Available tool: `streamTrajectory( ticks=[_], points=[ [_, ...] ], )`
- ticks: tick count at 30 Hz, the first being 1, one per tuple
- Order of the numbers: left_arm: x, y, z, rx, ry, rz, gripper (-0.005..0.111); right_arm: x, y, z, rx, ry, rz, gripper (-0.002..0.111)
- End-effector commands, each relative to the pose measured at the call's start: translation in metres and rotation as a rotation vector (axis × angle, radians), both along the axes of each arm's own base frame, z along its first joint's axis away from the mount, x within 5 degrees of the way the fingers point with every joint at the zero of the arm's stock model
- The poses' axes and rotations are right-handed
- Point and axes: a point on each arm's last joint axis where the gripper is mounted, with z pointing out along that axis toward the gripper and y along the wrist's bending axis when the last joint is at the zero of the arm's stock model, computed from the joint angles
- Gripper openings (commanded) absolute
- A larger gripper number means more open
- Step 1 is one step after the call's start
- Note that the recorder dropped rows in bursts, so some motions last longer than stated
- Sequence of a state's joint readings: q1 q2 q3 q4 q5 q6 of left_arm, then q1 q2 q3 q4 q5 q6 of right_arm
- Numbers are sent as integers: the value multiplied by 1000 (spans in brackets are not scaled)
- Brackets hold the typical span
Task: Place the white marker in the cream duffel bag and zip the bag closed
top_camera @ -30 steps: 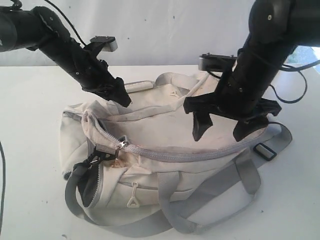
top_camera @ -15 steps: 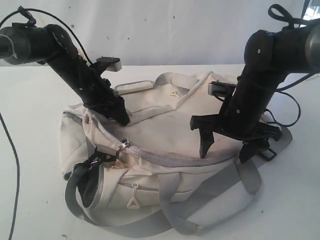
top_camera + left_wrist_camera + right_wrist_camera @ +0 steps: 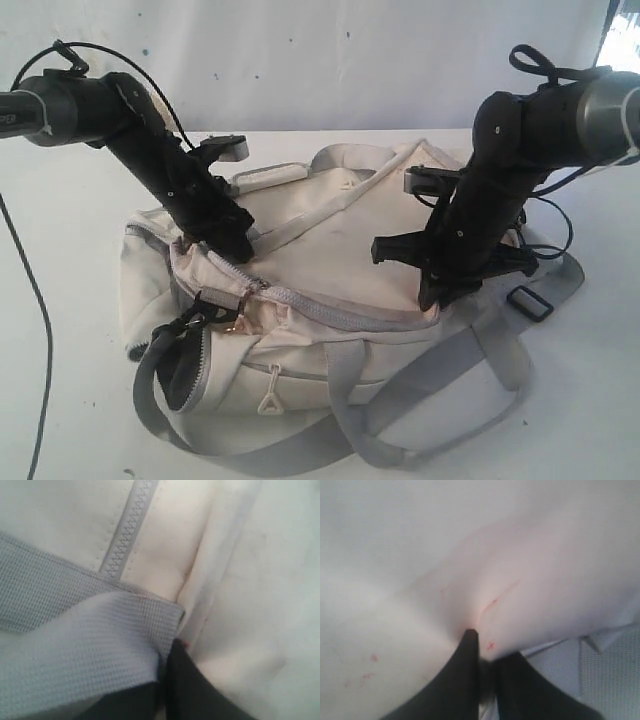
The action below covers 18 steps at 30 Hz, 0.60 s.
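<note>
The slim white marker with a black cap is nowhere in view. Probably it is already inside the soft, stained cream duffel bag (image 3: pixel 330 250), but I cannot confirm this. The light grey zipper (image 3: pixel 330 312) looks drawn along most of the bag's top, and its slider (image 3: pixel 246 289) stops short of the bag's left end. There the left end effector (image 3: pixel 167 652) has its fingers together beside a grey webbing strap (image 3: pixel 75 630). The right end effector (image 3: pixel 482 650) is clamped on a fold of bag cloth near the right end. Bare white tabletop (image 3: pixel 70 200) lies round the bag, and a black buckle (image 3: pixel 529 303) lies beside its right end.

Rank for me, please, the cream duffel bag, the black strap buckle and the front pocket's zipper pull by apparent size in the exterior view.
1. cream duffel bag, by far the largest
2. black strap buckle
3. front pocket's zipper pull, a little smaller
</note>
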<state>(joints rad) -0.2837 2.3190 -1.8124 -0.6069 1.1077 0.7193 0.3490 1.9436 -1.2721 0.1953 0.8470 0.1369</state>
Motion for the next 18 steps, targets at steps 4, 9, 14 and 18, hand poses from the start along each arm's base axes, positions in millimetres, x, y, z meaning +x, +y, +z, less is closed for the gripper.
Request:
streamTrajectory(
  ticks=[4,9,14,18],
  points=[
    [18,32,54,-373,97,214,0,30,-21,17,-7,-174,27,0],
    [29,65,59,-438,130,351,0,44,-28,28,-16,-280,112,0],
    [31,89,60,-519,161,443,0,58,-30,42,-39,-424,217,0],
    [26,103,55,-623,266,564,0,67,-29,47,-62,-538,254,0]
  ],
)
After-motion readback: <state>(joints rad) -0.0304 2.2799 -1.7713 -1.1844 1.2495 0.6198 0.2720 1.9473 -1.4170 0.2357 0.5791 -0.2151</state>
